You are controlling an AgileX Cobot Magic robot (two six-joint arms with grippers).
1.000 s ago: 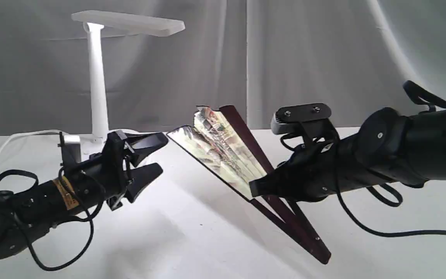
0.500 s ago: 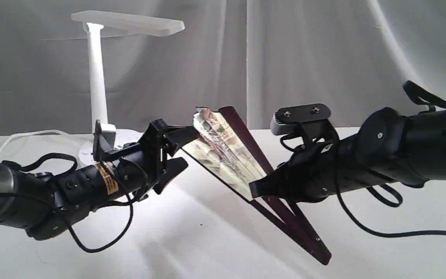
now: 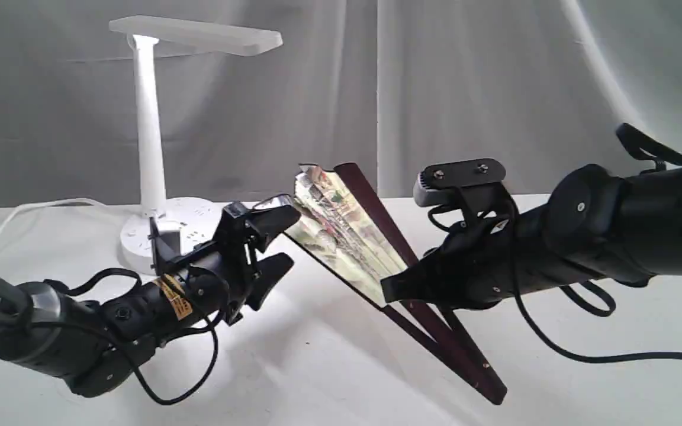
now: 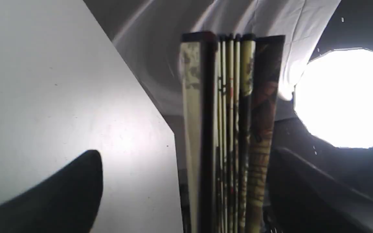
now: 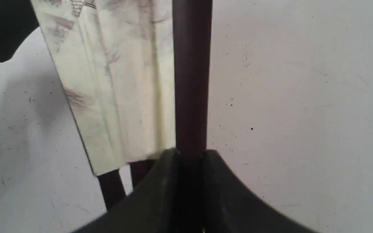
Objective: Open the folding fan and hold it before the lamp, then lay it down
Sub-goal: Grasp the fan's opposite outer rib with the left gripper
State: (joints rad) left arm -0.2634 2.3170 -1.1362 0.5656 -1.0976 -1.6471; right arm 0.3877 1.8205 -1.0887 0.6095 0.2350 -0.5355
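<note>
Moved since a second ago: my left pincer (image 3: 286,235) has travelled from in front of the lamp (image 3: 148,118) across to the upper end of the folding fan (image 3: 347,236), and the lamp's round base now shows beyond my arm. My right pincer (image 3: 399,285) and the fan have kept their place.
Left pincer: spread wide, pinching nothing. In the left wrist view the fan's black-edged top stands between my two fingers (image 4: 60,194). From the exterior view I cannot tell whether the upper finger touches the paper.
Right pincer: clamped on the fan's maroon guard (image 5: 191,81), low on the leaf, just where the cream paper ends and the bare ribs begin.
Folding fan: only partly spread, with a few painted pleats showing between the two guards. It leans steeply, its pivot end in the air over the white table (image 3: 317,367) at the near right and its top raised toward the left.
Lamp: upright at the back left, well behind my left pincer, with its flat head high above the fan's top. Its white cord (image 3: 33,206) trails off to the left along the table.
Backdrop: a grey curtain (image 3: 465,89) hangs behind everything.
</note>
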